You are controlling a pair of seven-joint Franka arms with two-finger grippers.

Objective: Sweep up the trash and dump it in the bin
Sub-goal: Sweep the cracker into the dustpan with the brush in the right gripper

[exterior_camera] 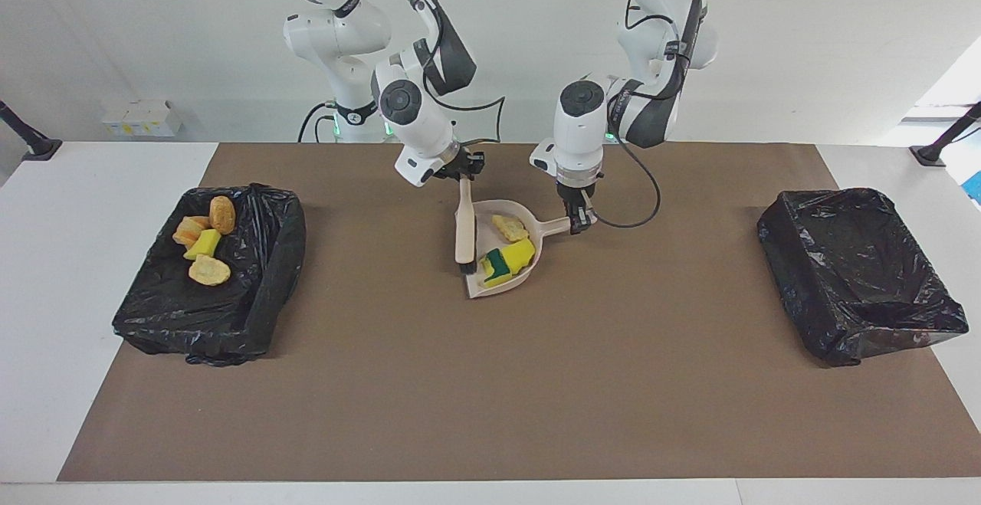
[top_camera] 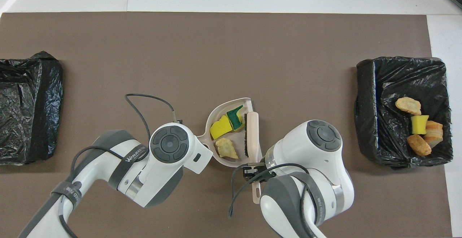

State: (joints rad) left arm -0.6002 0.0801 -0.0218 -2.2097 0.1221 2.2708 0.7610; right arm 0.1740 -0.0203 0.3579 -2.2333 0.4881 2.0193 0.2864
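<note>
The beige dustpan point(exterior_camera: 485, 218) point(top_camera: 231, 160) lies on the brown mat in the middle of the table. My left gripper point(exterior_camera: 580, 218) is shut on its handle. In the pan lie three pieces of trash: a tan chunk point(exterior_camera: 510, 227) point(top_camera: 226, 148), a yellow sponge piece point(exterior_camera: 522, 252) point(top_camera: 220, 129) and a green-and-yellow one point(exterior_camera: 493, 263) point(top_camera: 236, 119). My right gripper point(exterior_camera: 465, 172) point(top_camera: 253, 169) is shut on the beige brush point(exterior_camera: 464, 231) point(top_camera: 252, 133), whose bristles rest at the pan's open mouth.
A black-lined bin point(exterior_camera: 260, 290) point(top_camera: 365, 111) at the right arm's end of the table holds several bread-like chunks and a yellow sponge piece point(exterior_camera: 204, 244) point(top_camera: 419, 124). A second black-lined bin point(exterior_camera: 858, 275) point(top_camera: 29, 108) sits at the left arm's end.
</note>
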